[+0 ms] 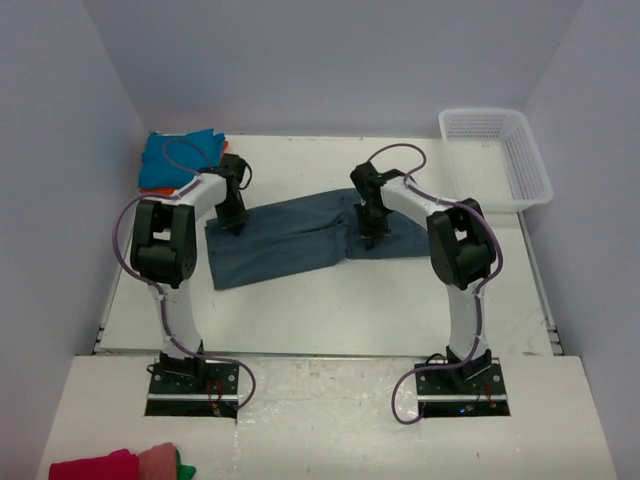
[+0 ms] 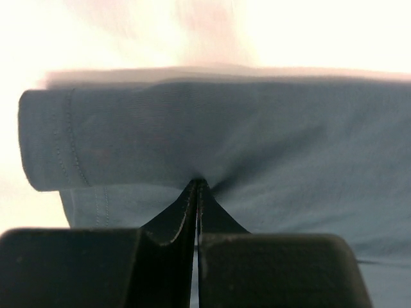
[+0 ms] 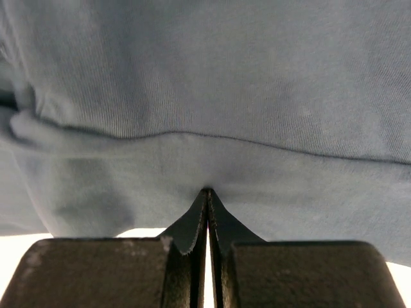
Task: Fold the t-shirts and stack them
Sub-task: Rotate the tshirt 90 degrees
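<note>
- Top external view: the large dusty slate-blue cloth t-shirt (image 1: 300,240) lay spread, partly folded, mid-table between both arms.
- left gripper (image 1: 233,222) sat at the shirt's left edge, right gripper (image 1: 371,235) on its right part.
- Left wrist view: jaws were pressed together, pinching puckered fabric beside a hemmed sleeve.
- Right wrist view: jaws were closed tight on a fold of the same shirt.
- bright turquoise-blue t-shirt (image 1: 180,152) lay on the orange t-shirt (image 1: 153,190) in the far-left corner.
- white plastic mesh basket (image 1: 495,155) stood far right on the white table (image 1: 350,310).
- red and pink cloth bundle (image 1: 105,466) lay on the near ledge.
</note>
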`<control>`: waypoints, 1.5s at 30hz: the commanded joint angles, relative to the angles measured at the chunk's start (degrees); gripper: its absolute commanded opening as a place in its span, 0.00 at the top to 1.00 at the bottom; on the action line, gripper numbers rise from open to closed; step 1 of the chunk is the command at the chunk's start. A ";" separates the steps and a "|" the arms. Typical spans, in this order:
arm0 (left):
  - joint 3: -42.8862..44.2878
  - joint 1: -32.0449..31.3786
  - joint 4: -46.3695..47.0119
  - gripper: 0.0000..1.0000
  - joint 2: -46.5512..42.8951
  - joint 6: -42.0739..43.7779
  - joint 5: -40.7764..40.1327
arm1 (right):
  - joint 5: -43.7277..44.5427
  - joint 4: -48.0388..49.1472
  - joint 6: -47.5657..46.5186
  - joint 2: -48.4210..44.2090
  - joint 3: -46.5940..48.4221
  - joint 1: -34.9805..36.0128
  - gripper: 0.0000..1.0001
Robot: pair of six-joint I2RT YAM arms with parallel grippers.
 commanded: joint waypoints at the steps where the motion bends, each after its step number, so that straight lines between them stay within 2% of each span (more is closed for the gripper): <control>1: -7.18 -2.84 -3.26 1.00 -2.54 -1.67 1.41 | -0.04 -1.48 0.29 2.44 4.13 -1.10 1.00; 7: -16.32 -4.25 -1.50 1.00 -10.45 -1.85 2.20 | 0.92 -4.37 -0.67 5.35 8.96 -5.05 1.00; 15: -23.10 -6.62 -0.97 1.00 -16.17 -2.81 4.31 | -1.63 -10.54 -2.17 12.11 24.69 -7.60 0.99; 19: -25.48 -11.00 -0.88 1.00 -19.41 -4.91 5.10 | -2.95 -13.17 -2.61 16.33 34.52 -7.69 0.99; 27: -29.78 -20.93 -0.97 1.00 -28.12 -10.19 5.72 | -1.89 -8.18 -6.20 18.71 42.01 -7.69 1.00; 30: -29.62 -26.55 -1.40 1.00 -32.77 -12.30 1.78 | 1.00 -1.26 -7.00 11.97 38.08 -7.69 1.00; 33: -26.90 -30.16 -2.55 1.00 -36.28 -13.18 -2.45 | 1.19 4.73 -7.09 0.63 30.61 -7.69 1.00; 34: -25.93 -30.44 -2.29 1.00 -37.08 -11.53 -3.67 | 0.32 4.84 -7.00 -4.70 28.24 -7.69 1.00; 36: -21.11 -30.10 -0.45 1.00 -37.10 -8.19 -3.60 | 0.39 3.80 -4.82 -9.74 25.60 -7.69 1.00; 37: -18.31 -29.92 0.00 1.00 -36.05 -4.34 -3.16 | 0.31 3.62 -4.02 -12.38 21.32 -7.61 1.00; 39: -10.74 -29.57 4.27 1.00 -31.33 2.94 2.09 | -0.48 4.14 -1.92 -20.64 15.68 -7.60 1.00; 41: -4.69 -29.21 10.50 1.00 -27.01 7.71 12.88 | -2.93 5.02 -0.25 -28.52 6.19 -7.43 1.00; 43: -0.63 -28.69 13.52 1.00 -19.10 12.47 18.26 | -4.96 6.95 0.64 -33.47 -3.01 -6.99 1.00; 45: 7.36 -28.60 15.55 1.00 -10.61 16.32 24.42 | -6.02 6.17 0.91 -38.84 -6.83 -5.59 1.00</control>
